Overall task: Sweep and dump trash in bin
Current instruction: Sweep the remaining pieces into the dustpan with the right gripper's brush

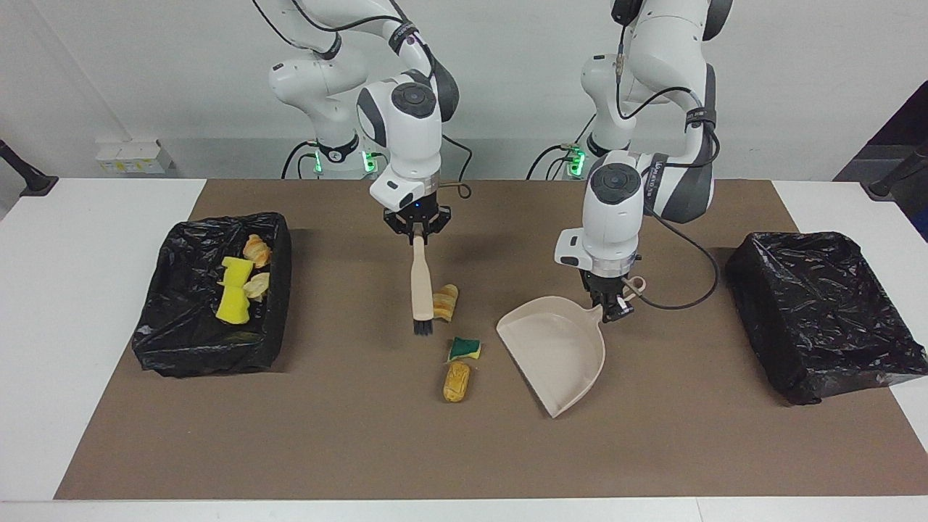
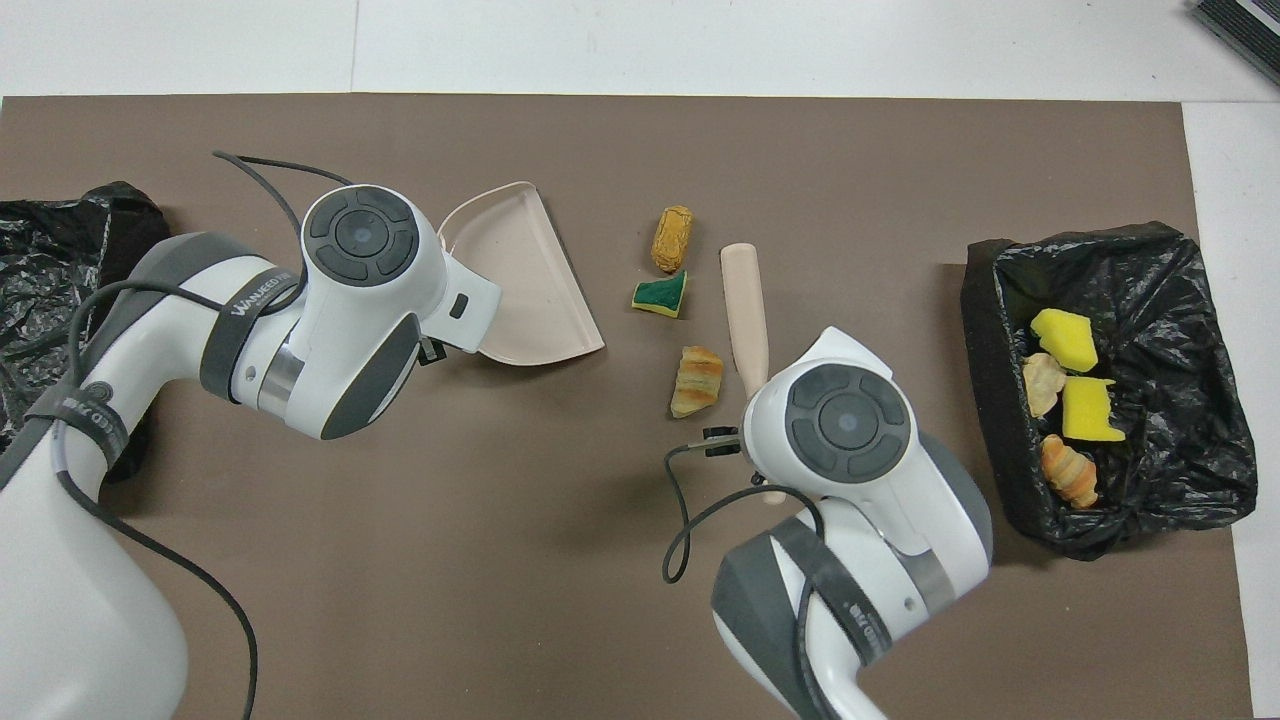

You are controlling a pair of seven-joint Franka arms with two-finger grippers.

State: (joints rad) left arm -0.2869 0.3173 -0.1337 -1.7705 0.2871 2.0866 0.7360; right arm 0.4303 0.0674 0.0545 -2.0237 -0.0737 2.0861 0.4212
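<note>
Three scraps of trash lie mid-mat: a striped tan roll (image 1: 444, 302) (image 2: 697, 381), a green-and-yellow sponge bit (image 1: 464, 349) (image 2: 660, 295) and an orange-tan roll (image 1: 456, 381) (image 2: 672, 238). My right gripper (image 1: 418, 226) is shut on the beige brush (image 1: 420, 290) (image 2: 745, 310), bristles down beside the striped roll, toward the right arm's end. My left gripper (image 1: 611, 304) is shut on the handle of the beige dustpan (image 1: 562, 351) (image 2: 520, 280), whose open mouth faces the scraps. In the overhead view both grippers are hidden under their wrists.
A black-lined bin (image 1: 279, 304) (image 2: 985, 380) at the right arm's end of the table holds yellow sponge bits (image 1: 233, 290) (image 2: 1065, 340) and rolls (image 1: 256, 250) (image 2: 1068, 470). A second black-lined bin (image 1: 754, 304) (image 2: 60, 330) stands at the left arm's end. A brown mat (image 1: 362, 435) covers the table.
</note>
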